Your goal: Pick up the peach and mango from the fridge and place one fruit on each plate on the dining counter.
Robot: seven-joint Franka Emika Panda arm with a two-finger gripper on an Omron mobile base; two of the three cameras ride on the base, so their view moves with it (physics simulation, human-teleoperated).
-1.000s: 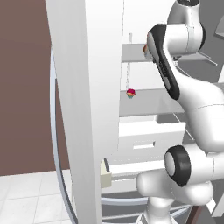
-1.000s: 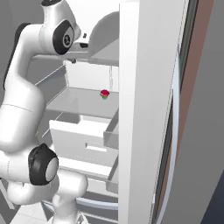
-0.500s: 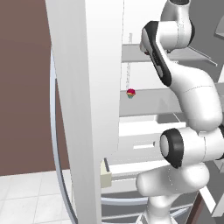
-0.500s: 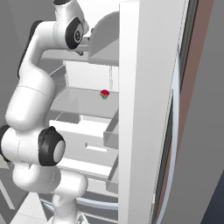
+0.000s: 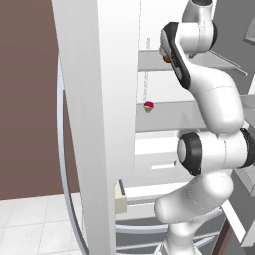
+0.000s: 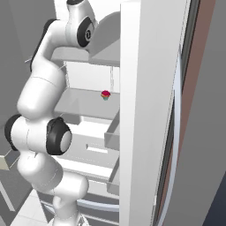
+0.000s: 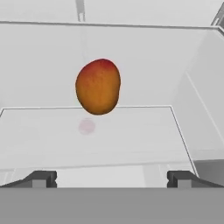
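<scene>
Inside the fridge [image 5: 99,99], smooth white walls and flat glass shelf [image 7: 92,131] edges framing open room on every side. On that shelf, at 12 o'clock from the claw [image 7: 111,177], an egg-shaped orange-red mango [image 7: 97,86], well apart from both tips. One shelf lower, a small round red fruit [image 5: 148,105]. Claw spread wide, released, grasping nothing.

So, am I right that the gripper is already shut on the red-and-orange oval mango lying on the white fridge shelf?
Not quite: the gripper is open, not shut on the red-and-orange oval mango. In the hand view its two dark fingertips stand wide apart at the bottom, with the mango ahead of them, untouched, on the white fridge shelf.
</scene>
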